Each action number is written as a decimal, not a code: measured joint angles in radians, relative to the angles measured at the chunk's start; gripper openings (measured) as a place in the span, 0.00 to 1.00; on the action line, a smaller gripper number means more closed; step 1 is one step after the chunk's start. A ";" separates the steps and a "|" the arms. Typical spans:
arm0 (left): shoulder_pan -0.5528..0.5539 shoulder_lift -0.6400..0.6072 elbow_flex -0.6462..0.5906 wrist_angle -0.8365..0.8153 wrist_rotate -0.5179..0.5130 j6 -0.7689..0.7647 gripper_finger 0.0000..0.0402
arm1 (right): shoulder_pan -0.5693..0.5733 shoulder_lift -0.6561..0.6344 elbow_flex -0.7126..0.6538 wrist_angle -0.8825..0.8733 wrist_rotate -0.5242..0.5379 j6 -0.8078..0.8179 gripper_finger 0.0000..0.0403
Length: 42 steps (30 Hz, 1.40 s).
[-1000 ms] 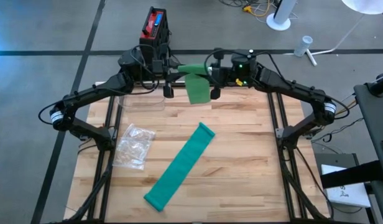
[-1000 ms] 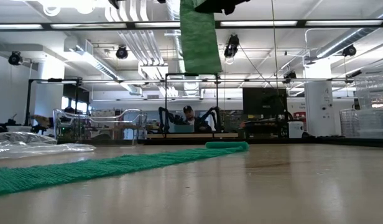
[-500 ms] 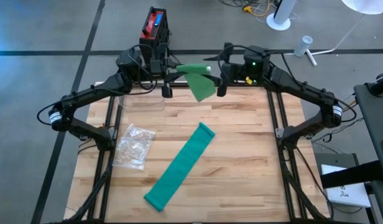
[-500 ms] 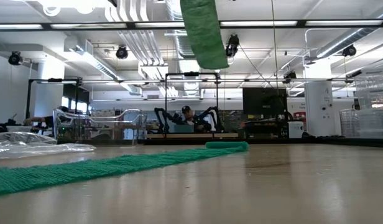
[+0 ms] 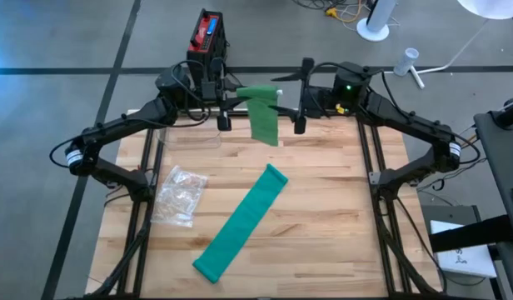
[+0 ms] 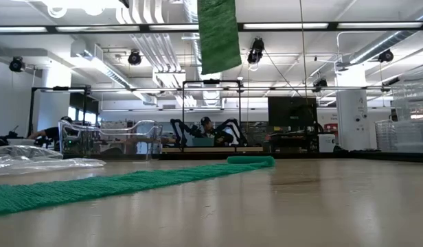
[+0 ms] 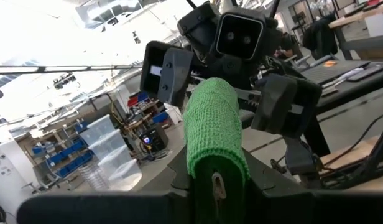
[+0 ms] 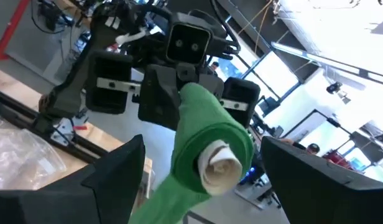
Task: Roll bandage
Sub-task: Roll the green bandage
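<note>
A green bandage roll with a white core is held high above the table's far edge. My left gripper is shut on its left end. A loose tail hangs free from the roll. My right gripper stands open just off the roll's right end, one finger to each side of it without touching. A second green strip lies flat and slantwise on the wooden table. My left gripper pinches the roll's left end between its two fingers, coming level from the table's left side. The roll sticks out level toward my right gripper, clear of the table. Its tail hangs slack below it.
A crumpled clear plastic bag lies on the table's left part. A red and black box stands on the floor behind the table. The table's right half is bare wood.
My right gripper has opened, let go of the roll's right end, and drawn back toward the table's right edge and a little up. The hanging tail swung toward the right and has come back to hang straight down.
</note>
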<state>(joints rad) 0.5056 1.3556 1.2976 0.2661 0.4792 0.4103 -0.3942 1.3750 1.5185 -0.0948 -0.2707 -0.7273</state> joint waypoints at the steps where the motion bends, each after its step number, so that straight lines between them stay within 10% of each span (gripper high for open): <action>1: 0.000 0.000 0.000 0.000 0.000 0.010 0.12 | 0.002 0.001 0.000 0.003 0.000 0.003 0.77; 15: -0.007 0.000 0.000 -0.038 -0.045 0.191 0.12 | 0.004 0.050 0.001 0.052 0.020 0.023 0.64; 29: -0.008 0.000 0.000 -0.084 -0.051 0.221 0.13 | 0.004 0.079 0.000 0.054 0.021 -0.019 0.24; 42: -0.006 -0.058 0.102 -0.388 -0.208 0.056 0.59 | 0.022 0.069 0.000 0.070 0.025 -0.246 0.10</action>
<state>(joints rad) 0.4992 1.2976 1.3992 -0.1223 0.2714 0.4668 -0.3725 1.4437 1.5185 -0.0246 -0.2460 -0.9734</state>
